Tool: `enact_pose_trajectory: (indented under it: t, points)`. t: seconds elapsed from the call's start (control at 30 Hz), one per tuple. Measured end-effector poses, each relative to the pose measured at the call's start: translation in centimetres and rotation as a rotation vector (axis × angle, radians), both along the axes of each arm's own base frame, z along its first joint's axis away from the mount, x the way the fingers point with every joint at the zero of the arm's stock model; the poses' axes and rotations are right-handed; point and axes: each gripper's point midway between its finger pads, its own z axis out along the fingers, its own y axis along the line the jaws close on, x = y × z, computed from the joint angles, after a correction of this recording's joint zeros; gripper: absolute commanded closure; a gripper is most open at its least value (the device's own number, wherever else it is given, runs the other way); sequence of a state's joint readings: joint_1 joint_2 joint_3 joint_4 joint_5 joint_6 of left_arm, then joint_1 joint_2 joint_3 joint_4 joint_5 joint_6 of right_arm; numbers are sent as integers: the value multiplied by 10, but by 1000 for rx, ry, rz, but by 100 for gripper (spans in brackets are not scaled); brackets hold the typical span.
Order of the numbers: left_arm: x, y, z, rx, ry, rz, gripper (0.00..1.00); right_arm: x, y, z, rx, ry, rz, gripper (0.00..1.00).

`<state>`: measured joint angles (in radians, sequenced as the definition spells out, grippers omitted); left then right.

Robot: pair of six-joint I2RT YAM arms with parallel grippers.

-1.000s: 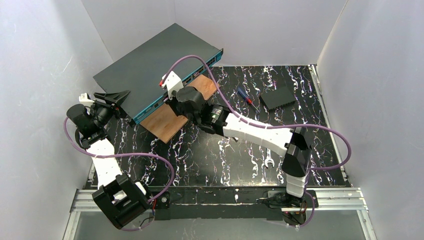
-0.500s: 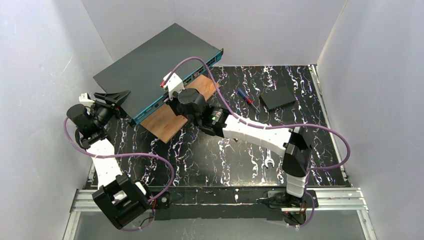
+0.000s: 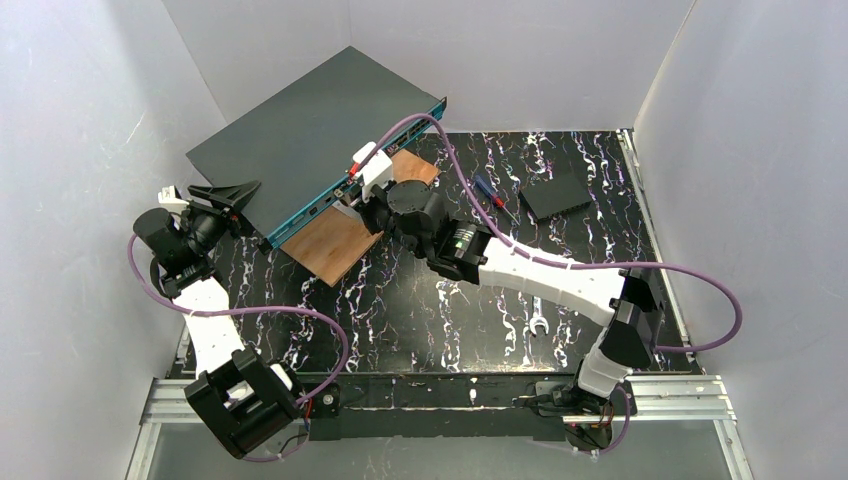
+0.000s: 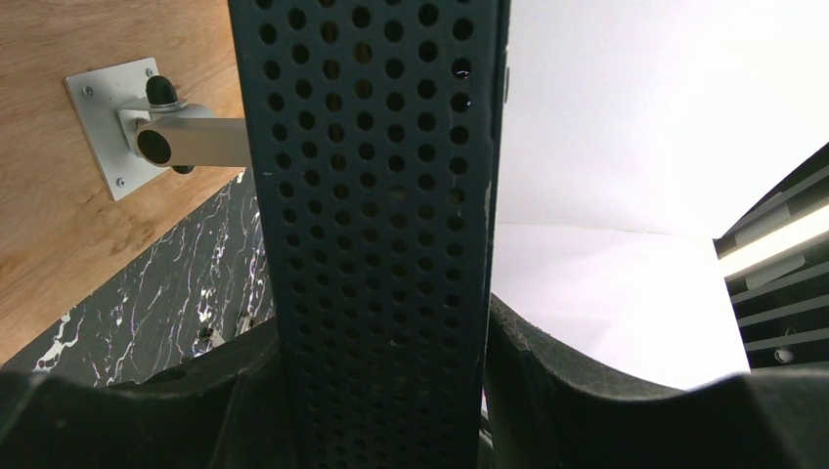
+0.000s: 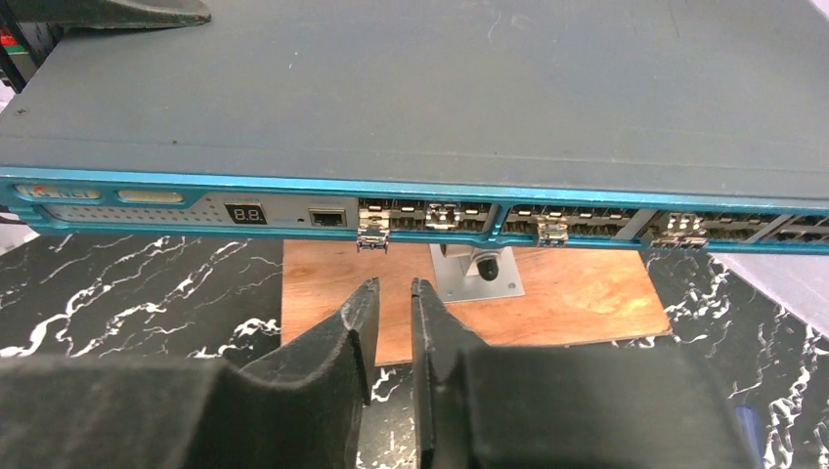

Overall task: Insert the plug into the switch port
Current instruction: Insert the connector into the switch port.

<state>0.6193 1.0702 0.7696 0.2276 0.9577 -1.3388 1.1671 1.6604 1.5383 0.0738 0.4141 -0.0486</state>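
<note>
Right wrist view looks straight at the switch [image 5: 411, 88], a large flat dark grey box whose long teal edge faces the camera, lined with small dark ports. The right gripper [image 5: 393, 289] sits just in front of that edge and below it. Its 2 black fingers [image 5: 337, 342] stand a narrow gap apart with nothing between them. A small metal plug [image 5: 373, 235] sits in a port directly ahead of the fingertips, apart from them. More metal pieces of the same kind show further right along the row. Under the teal edge lies a wooden board [image 5: 587, 293] carrying a small metal bracket [image 5: 476, 272].

Left wrist view shows the switch's perforated side panel running upright between the 2 fingers of the left gripper [image 3: 230, 192], which is closed on it from both sides.

From the top external view, the switch fills the far left corner of the black marbled table [image 3: 450, 320], with its teal edge turned towards the centre. The left gripper holds its near left end. The right arm reaches across from the right to the middle of the teal edge, a purple cable [image 3: 440, 150] arching over it. A screwdriver [image 3: 492, 193] and a small black box [image 3: 555, 195] lie to the right, well apart from the switch, and a wrench [image 3: 537, 325] lies nearer the arm bases.
</note>
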Motion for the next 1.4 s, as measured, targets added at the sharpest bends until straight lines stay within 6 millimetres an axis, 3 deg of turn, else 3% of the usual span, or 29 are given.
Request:
enact_pose_trajectory:
  t: [0.13, 0.33, 0.67, 1.4]
  points:
    - [0, 0, 0, 0, 0, 0, 100, -1, 0, -2, -1, 8, 2, 99]
    - [0, 0, 0, 0, 0, 0, 100, -2, 3, -5, 0, 18, 12, 99]
    - [0, 0, 0, 0, 0, 0, 100, 2, 19, -41, -64, 52, 28, 99]
    - [0, 0, 0, 0, 0, -1, 100, 12, 23, -36, -29, 37, 15, 99]
